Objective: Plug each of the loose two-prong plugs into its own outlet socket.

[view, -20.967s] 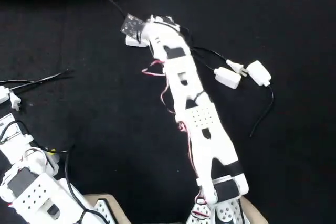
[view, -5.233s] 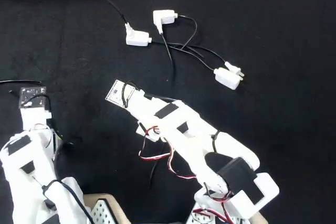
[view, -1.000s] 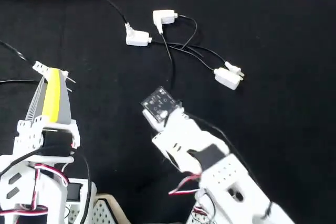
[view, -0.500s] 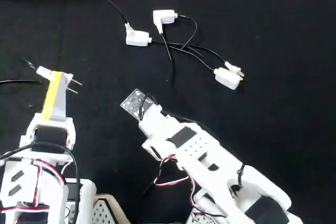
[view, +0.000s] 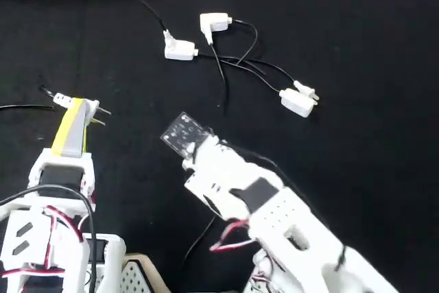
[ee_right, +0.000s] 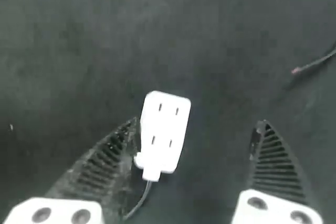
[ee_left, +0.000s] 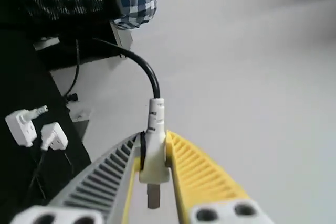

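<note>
Black surface (view: 384, 66): mating step in hand. Right claw (ee_right: 195, 129) wide open, empty, straddling outlet socket (ee_right: 163, 132), which lies flat. Left claw (ee_left: 155, 140) clamped on two-prong plug (ee_left: 156, 111), raised off surface. Next, likely: right grips socket; left aligns prongs with slots.

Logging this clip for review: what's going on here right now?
The left gripper is shut on a white two-prong plug with a black cord, held up off the table. The right gripper is open over a white outlet block lying on the black table, with the block beside one finger. Two other white plugs sit in outlet blocks farther back, and one lies loose beside a block. The held plug is not in any socket yet.
</note>
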Controlling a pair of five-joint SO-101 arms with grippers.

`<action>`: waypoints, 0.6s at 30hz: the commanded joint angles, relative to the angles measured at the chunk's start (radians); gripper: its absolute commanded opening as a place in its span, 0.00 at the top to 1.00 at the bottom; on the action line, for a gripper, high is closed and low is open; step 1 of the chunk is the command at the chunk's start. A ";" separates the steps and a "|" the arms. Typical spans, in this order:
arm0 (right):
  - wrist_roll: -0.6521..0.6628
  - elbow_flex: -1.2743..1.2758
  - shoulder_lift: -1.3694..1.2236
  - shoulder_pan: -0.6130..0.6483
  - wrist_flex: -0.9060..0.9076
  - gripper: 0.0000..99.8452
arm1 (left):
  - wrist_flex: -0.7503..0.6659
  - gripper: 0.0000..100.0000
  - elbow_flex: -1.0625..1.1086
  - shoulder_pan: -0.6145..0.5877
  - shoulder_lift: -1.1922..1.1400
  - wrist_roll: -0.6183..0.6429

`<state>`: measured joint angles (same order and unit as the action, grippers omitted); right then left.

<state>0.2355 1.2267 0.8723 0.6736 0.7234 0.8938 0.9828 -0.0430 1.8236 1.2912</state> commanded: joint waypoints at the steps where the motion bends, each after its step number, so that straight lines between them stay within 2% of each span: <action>1: -0.040 0.108 0.320 0.005 -0.055 0.68 | 0.006 0.97 -0.004 -0.010 0.000 0.121; 4: -0.054 0.232 0.564 0.006 -0.061 0.69 | 0.006 0.97 -0.002 -0.007 0.000 0.181; 6: -0.055 0.302 0.733 0.006 -0.038 0.72 | 0.005 0.97 0.015 -0.001 0.000 0.206; 11: -0.057 0.404 1.112 0.008 0.064 0.93 | -0.003 0.97 0.110 -0.001 -0.002 0.206; 13: -0.048 0.401 1.086 0.009 0.049 0.99 | -0.005 0.97 0.147 -0.004 -0.002 0.203; 18: -0.046 0.358 0.992 0.057 0.031 0.93 | -0.005 0.97 0.211 -0.010 -0.002 0.203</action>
<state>0.1895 1.6318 1.7990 0.6767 0.7679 0.8968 1.1745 -0.0430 1.8220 1.4906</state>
